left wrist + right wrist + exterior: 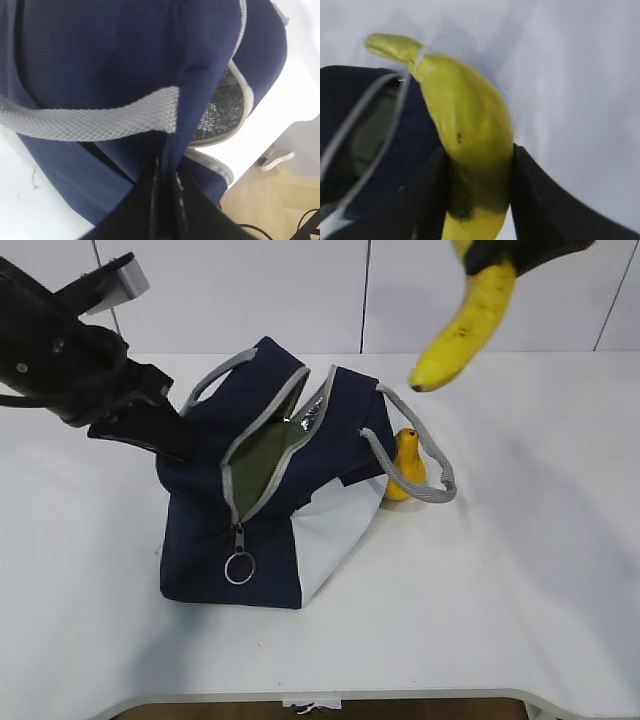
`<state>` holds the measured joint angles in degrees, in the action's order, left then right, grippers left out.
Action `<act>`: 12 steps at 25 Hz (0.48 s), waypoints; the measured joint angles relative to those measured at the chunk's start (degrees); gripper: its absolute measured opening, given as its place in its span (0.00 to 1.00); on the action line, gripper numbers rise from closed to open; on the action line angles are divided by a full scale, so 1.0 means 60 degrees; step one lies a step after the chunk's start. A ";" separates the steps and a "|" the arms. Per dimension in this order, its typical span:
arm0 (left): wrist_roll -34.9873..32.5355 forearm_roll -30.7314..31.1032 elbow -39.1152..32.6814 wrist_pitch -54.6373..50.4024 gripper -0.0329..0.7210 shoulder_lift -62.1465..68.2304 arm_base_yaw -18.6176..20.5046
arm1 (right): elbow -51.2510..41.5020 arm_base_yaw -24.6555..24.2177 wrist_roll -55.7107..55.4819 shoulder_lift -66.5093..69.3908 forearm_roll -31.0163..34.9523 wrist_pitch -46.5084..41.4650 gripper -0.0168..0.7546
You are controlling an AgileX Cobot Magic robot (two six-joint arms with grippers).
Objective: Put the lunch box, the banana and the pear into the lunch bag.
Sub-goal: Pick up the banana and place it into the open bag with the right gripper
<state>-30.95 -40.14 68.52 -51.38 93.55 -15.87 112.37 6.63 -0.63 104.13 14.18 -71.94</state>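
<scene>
Bench (pixel 560 570): white, carries the bag and pear.

Bag (pixel 215 540): navy, mid-bench, slumped toward the right. Zipper undone; the mouth (pixel 262 462) is a narrow slit running near to far. Ring pull (pixel 239 568) hangs at the near end. One grey handle (pixel 415 465) droops to the right.

Box (pixel 268 460): sage-green lid visible through the slit, so judged already inside.

Pear (pixel 405 465): on the bench, touching or just beside the bag's right side, partly behind the drooping handle. Not yet packed.

Banana (pixel 470 325): in the air, far right, well above bag and pear, tip pointing down and left.

Right gripper (pixel 479 192): jaws part-open, clamped on the banana's thick middle.

Left gripper (pixel 165 200): jaws closed tight, pinching a fold of bag fabric on the bag's left side, below the other handle (pixel 90 120). Appears to be holding the mouth open.

Risks, as judged:
- Slit narrow, banana long and curved; entering crosswise, it could catch on the zipper edge or lie on top.
- Pinched fabric may slip, letting the mouth sag shut.
- A push on the bag could tip it rightward onto the pear, or roll the pear off.
- Drooping handle could snag the later pear grasp.
</scene>
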 joint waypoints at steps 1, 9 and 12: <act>0.0000 -0.0093 0.0000 -0.0004 0.04 0.0000 0.0000 | 0.0000 0.0000 0.0209 0.0060 0.0539 0.0000 0.38; 0.0000 -0.0900 0.0000 -0.0004 0.04 0.0000 0.0000 | 0.0000 0.0000 0.3004 0.1690 0.5767 0.0043 0.38; 0.0000 -0.1090 0.0000 0.0034 0.04 0.0000 0.0000 | 0.0000 0.0000 0.4270 0.2300 0.7214 0.0099 0.38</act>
<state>-30.95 -46.68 68.52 -51.18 93.55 -15.87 112.37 6.63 24.99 117.93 57.46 -71.34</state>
